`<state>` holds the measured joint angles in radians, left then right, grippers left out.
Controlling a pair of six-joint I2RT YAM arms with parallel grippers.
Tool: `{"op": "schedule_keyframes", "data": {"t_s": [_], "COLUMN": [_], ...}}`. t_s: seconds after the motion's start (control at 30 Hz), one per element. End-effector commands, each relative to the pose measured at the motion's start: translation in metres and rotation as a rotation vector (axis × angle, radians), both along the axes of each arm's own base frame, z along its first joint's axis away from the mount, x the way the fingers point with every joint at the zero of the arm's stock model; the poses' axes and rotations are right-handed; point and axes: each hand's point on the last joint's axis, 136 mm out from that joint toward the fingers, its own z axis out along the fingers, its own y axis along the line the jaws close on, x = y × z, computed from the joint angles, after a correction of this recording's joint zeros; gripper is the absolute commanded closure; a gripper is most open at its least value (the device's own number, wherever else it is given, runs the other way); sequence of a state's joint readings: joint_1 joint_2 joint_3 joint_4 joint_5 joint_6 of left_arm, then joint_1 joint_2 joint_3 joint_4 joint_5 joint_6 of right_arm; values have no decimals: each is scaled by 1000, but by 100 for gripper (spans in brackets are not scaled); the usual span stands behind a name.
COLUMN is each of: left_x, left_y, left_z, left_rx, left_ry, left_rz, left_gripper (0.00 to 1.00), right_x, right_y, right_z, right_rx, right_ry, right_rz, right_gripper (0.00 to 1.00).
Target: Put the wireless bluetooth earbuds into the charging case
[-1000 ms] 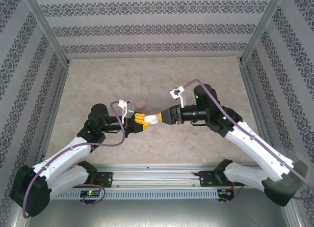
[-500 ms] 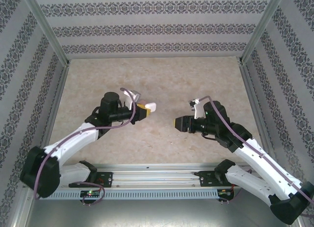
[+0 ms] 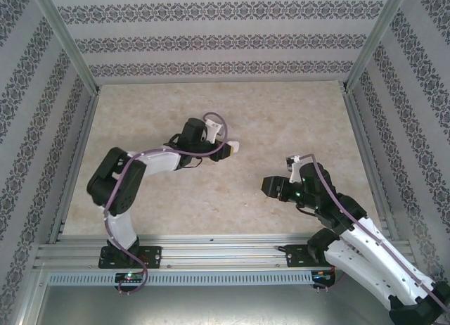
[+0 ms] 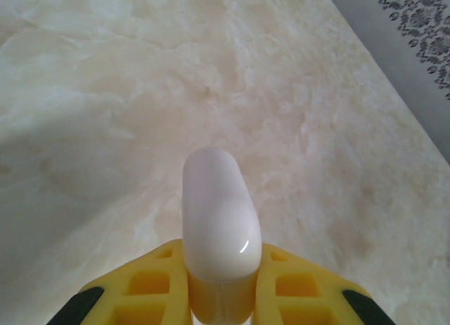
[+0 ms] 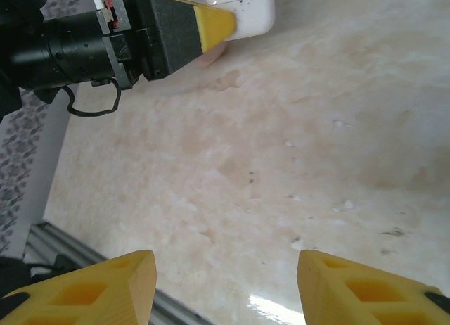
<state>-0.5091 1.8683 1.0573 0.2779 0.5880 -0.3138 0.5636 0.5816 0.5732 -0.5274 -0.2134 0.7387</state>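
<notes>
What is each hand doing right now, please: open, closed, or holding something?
Left hand: closed on the white case.
Right hand: open, holding nothing.

Beige marble tabletop [image 3: 211,107]; patterned walls [image 3: 218,40] — aluminium frame posts [image 3: 67,40].

Glossy smooth white plastic case [image 4: 219,212]; matt marbled stone-look table [image 4: 105,93].

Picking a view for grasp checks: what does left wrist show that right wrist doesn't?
Left wrist: glossy white rounded plastic case end-on, pinched between the yellow fingers of the left claw. Right wrist: that claw side-on, the right claw open, a metal rail lower left. Both: the case in the left claw, over the beige marble-patterned table.
</notes>
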Motion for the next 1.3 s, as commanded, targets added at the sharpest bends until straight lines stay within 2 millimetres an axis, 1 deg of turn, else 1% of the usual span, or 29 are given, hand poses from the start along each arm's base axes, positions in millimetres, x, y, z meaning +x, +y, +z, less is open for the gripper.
{"op": "schedule_keyframes", "data": {"t_s": [0.0,0.13,0.2,0.27,0.33,0.43,0.6,0.73,0.83,0.93,1.03,1.13,1.27], "left_x": [12,18,20,20,19,19,21,19,19,16,12,8,4], "left_y": [-20,-30,-29,-26,-24,-23,-23,-21,-15,-8,6,27,70], "left_z": [4,-13,-26,-34,-38,-35,-17,0,15,34,53,71,93], "left_rx": [-13,-2,27,49,61,77,110,129,157,188,222,249,302], "left_ry": [-65,-35,-3,18,20,-2,-45,-92,-141,-197,-258,-314,-380], "left_rz": [-13,-8,5,20,24,12,-16,-35,-40,-47,-26,16,109], "left_gripper": [99,97,96,94,90,81,67,60,55,50,45,41,35], "right_x": [1,3,6,9,11,14,19,25,31,38,45,52,62], "right_y": [-24,-44,-54,-65,-75,-86,-101,-109,-117,-126,-135,-144,-155], "right_z": [-11,-14,-17,-18,-20,-19,-16,-5,3,10,15,16,13], "right_rx": [-55,-95,-119,-149,-179,-222,-282,-316,-347,-378,-402,-417,-434], "right_ry": [9,-26,-42,-53,-63,-84,-121,-176,-222,-263,-301,-325,-329], "right_rz": [-110,-193,-241,-292,-336,-373,-427,-451,-482,-521,-565,-602,-636], "right_gripper": [43,42,41,38,36,33,28,20,14,8,5,3,2]}}
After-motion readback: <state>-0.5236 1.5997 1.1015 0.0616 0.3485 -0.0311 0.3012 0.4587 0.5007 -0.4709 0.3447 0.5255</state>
